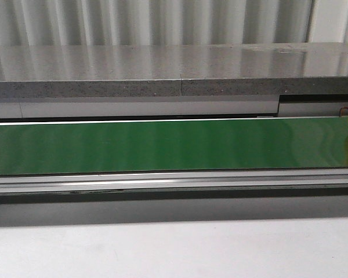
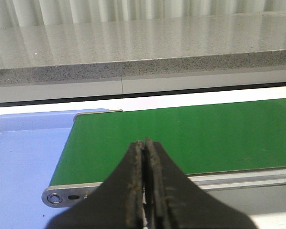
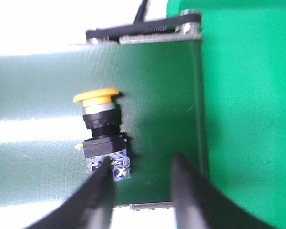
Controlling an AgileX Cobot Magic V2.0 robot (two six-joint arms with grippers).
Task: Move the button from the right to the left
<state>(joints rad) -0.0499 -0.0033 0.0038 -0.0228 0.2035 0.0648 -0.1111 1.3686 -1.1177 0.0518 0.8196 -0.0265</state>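
Centre your open, empty right gripper [image 3: 139, 183] over the yellow-capped push button [image 3: 101, 133] lying at the green conveyor belt's [image 1: 162, 145] right end; left gripper [image 2: 145, 191] clenched.

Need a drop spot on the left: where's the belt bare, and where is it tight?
The green belt is bare across nearly its whole length, between its two metal rails, up to its left end roller beside the blue tray, also bare. The only crowding is the far right end: the button lies there with the right gripper open beside it. The left gripper is shut.
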